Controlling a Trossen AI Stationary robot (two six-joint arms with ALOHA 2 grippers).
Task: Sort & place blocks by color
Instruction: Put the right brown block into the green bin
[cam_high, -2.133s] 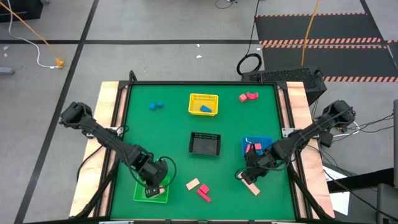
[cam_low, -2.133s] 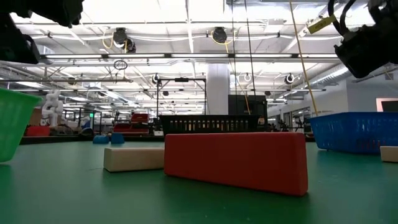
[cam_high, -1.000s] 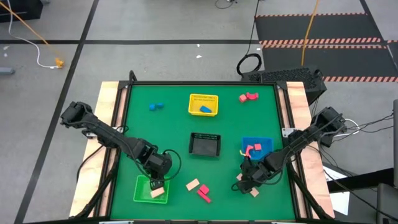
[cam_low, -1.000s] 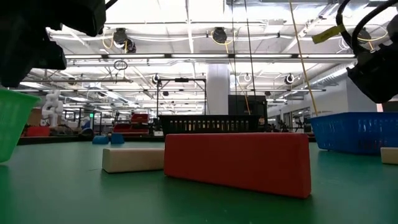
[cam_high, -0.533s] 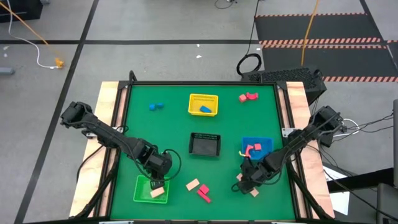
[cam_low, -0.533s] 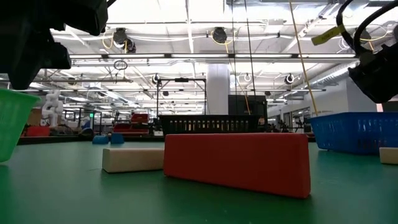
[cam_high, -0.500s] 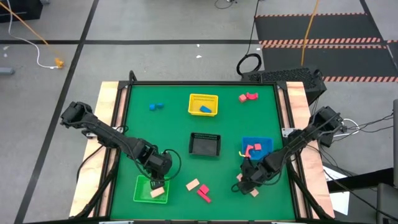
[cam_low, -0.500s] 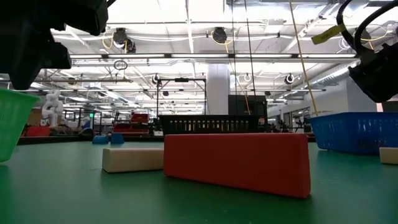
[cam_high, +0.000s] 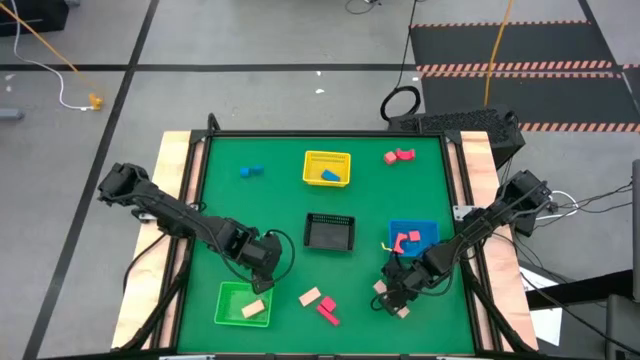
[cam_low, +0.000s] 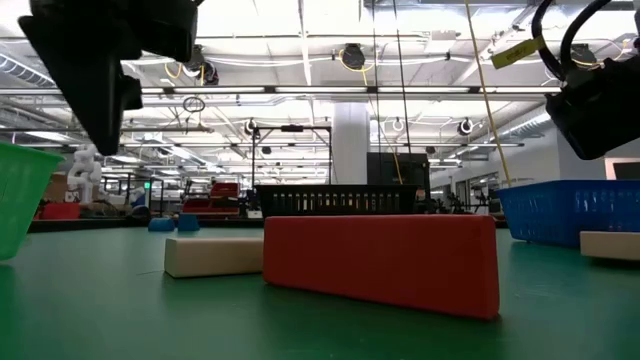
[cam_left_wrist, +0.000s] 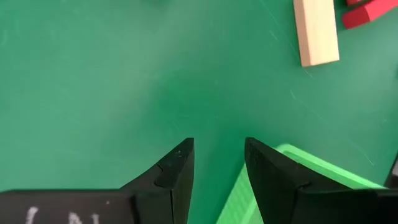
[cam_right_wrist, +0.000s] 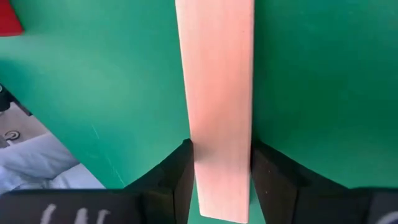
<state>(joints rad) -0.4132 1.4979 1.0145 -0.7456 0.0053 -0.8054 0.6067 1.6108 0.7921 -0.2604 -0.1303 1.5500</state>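
Tan bar (cam_right_wrist: 216, 112) sits clamped between right fingers (cam_right_wrist: 177, 180) near table edge.

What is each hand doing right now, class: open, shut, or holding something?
Left hand: open, empty, by the green basket.
Right hand: shut on the tan bar.

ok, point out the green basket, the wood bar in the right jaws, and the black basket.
green basket (cam_high: 229, 292): high view, its rim.
wood bar (cam_right_wrist: 216, 93): right wrist view, mid-length of its top face.
black basket (cam_high: 330, 219): high view, its far rim.
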